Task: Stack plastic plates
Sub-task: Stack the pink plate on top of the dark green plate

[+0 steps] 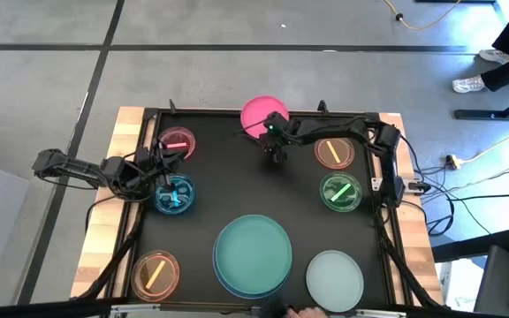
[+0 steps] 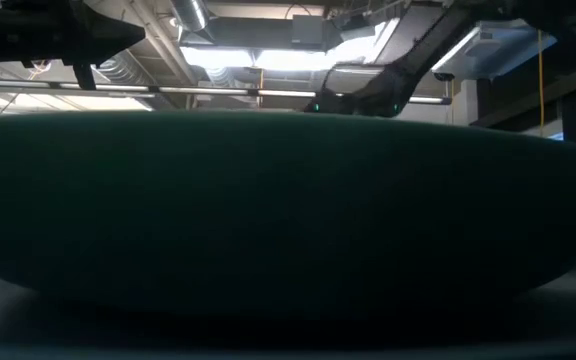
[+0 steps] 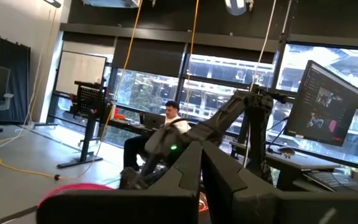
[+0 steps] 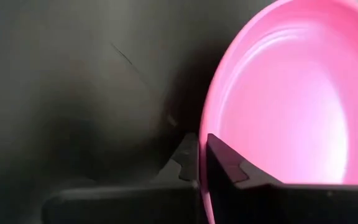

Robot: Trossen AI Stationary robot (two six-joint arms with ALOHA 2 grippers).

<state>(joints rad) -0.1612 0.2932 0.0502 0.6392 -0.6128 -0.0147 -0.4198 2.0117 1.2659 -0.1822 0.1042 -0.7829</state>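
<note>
My right gripper (image 1: 275, 147) is at the table's far middle, shut on the large pink plate (image 1: 260, 114), which fills the right part of the right wrist view (image 4: 291, 99). My left gripper (image 1: 161, 174) is shut and empty between the small pink plate (image 1: 177, 141) and the small blue plate (image 1: 173, 196); its fingers (image 3: 197, 171) point level toward the table's right side. A teal plate (image 1: 253, 250) lies on a light blue plate (image 1: 228, 281) at the near middle. A pale mint plate (image 1: 334, 281) lies flat to their right. My right gripper pinches the pink plate's rim (image 4: 202, 149) between its two fingers, at the plate's near right side. The plate is tilted in the hold, its hollow side toward the wrist camera. Whether its far edge rests on the table, I cannot tell.
Small orange plates (image 1: 334, 152) (image 1: 155, 274) and a small green plate (image 1: 340, 192) lie flat on the black mat. The teal plate's wall (image 2: 288, 210) blocks the low view. A person sits beyond the table (image 3: 166, 127). Bare mat lies mid-table (image 1: 237, 177).
</note>
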